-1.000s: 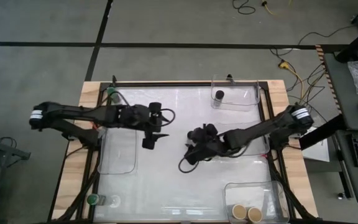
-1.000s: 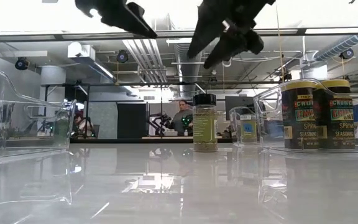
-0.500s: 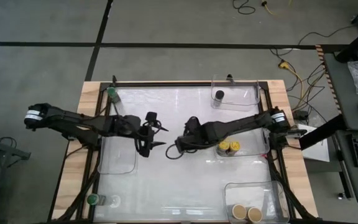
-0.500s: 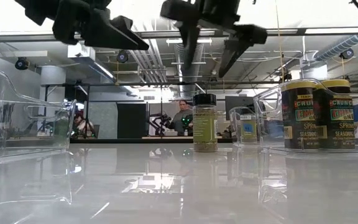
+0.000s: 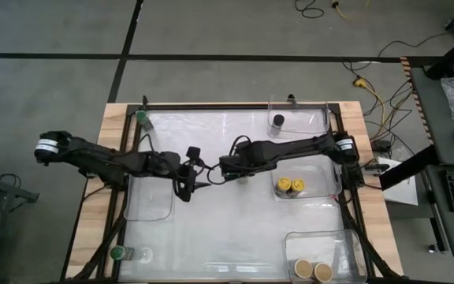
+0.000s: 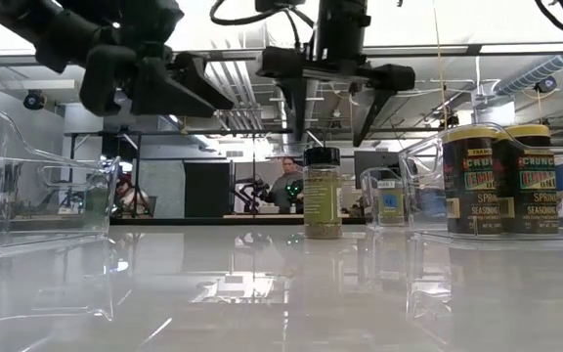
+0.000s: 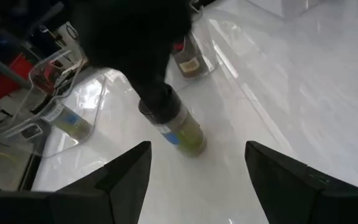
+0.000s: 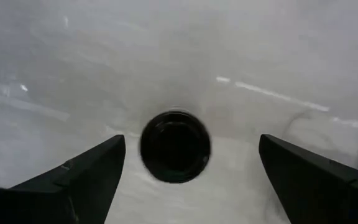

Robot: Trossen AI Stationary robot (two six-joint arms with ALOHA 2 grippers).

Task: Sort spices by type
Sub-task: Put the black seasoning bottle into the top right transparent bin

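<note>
The counter (image 5: 211, 237) carried clear bins (image 5: 150, 193) at its edges, each seemingly meant for one lid colour: two yellow jars (image 5: 289, 186) shared one, two tan jars (image 5: 313, 270) another. The right hand (image 5: 240, 169) hung open over a black-lidded jar (image 8: 175, 146) mid-counter, apparently lined up to grasp it. The left hand (image 5: 189, 186) waited beside, open and empty. The yellow jars' labels (image 6: 481, 181) read "SEASONING".

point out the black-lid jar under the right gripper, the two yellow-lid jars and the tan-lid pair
black-lid jar (image 8: 175, 145), right wrist view, on its lid
yellow-lid jars (image 5: 289, 186), high view, on the lids
tan-lid pair (image 5: 313, 270), high view, on the lids
</note>
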